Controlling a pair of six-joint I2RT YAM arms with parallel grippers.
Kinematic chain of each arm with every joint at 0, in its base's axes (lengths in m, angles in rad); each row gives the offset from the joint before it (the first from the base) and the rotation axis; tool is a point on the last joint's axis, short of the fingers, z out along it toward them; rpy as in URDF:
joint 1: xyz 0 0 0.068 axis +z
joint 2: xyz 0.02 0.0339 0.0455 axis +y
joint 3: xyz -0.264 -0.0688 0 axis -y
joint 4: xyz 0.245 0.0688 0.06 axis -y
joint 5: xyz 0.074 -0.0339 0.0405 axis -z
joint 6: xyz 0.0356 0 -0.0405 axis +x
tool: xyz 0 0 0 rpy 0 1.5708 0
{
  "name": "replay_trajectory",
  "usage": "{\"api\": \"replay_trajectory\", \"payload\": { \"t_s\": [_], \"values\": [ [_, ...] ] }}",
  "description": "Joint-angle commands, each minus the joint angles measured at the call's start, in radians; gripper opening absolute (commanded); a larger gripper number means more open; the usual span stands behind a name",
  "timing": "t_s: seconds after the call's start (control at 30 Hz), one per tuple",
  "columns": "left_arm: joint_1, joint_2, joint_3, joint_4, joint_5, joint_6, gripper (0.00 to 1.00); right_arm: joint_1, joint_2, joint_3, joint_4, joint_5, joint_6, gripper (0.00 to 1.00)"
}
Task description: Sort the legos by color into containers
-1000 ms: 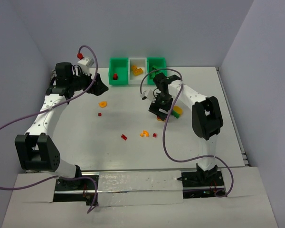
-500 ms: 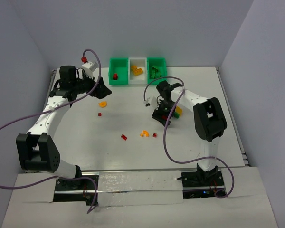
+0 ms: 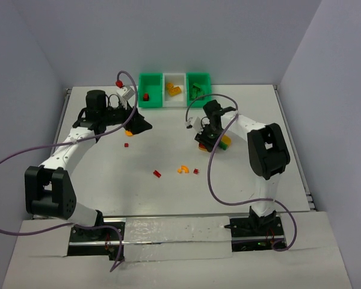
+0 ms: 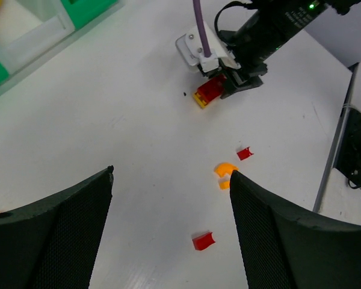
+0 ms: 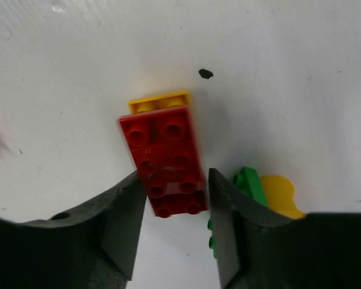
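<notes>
The right end effector [image 5: 173, 176] has come down on its target and drawn its jaws in from wide to narrow. They now clamp the near end of a red brick [image 5: 165, 150], one finger against each long side with no gap that we can make out. The brick lies on the white table [image 3: 108, 180], directly between the fingers. We judge the grasp made and the lift still to come. The containers [image 3: 151, 104] stand well ahead of this end effector. A yellow brick [image 5: 159, 101] shows at the red one's far end. We cannot tell whether the two are joined, and if they are, two colours would travel together. Just right of the right finger lie a green piece [image 5: 248, 180] and a rounded yellow piece [image 5: 278, 195]. The left end effector [image 4: 171, 174] has swung inward from beside the bins and stands wide open and empty, with an orange ring [image 3: 129, 130] just by its left finger. The bricks are hard, glossy, studded plastic with square edges, the table is matte and smooth, and the finger pads [image 4: 271, 241] are dark and finely meshed.
</notes>
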Motion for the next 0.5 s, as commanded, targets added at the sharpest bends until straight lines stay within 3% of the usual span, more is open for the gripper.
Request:
{"api": "replay_trajectory", "payload": {
  "t_s": [0.0, 0.17, 0.23, 0.47],
  "values": [
    [-0.001, -0.019, -0.032, 0.130, 0.100, -0.075, 0.83, -0.019, -0.082, -0.030, 0.044, -0.083, -0.051, 0.38],
    [-0.001, -0.046, -0.074, 0.181, 0.150, -0.103, 0.85, -0.017, -0.140, -0.003, -0.043, -0.187, -0.094, 0.19],
    [0.000, -0.065, -0.092, 0.173, 0.191, -0.093, 0.87, -0.009, -0.158, 0.083, -0.152, -0.260, -0.087, 0.12],
    [-0.011, -0.110, -0.170, 0.231, 0.296, -0.104, 0.90, 0.088, -0.185, 0.307, -0.441, -0.512, -0.065, 0.01]
  ]
}}
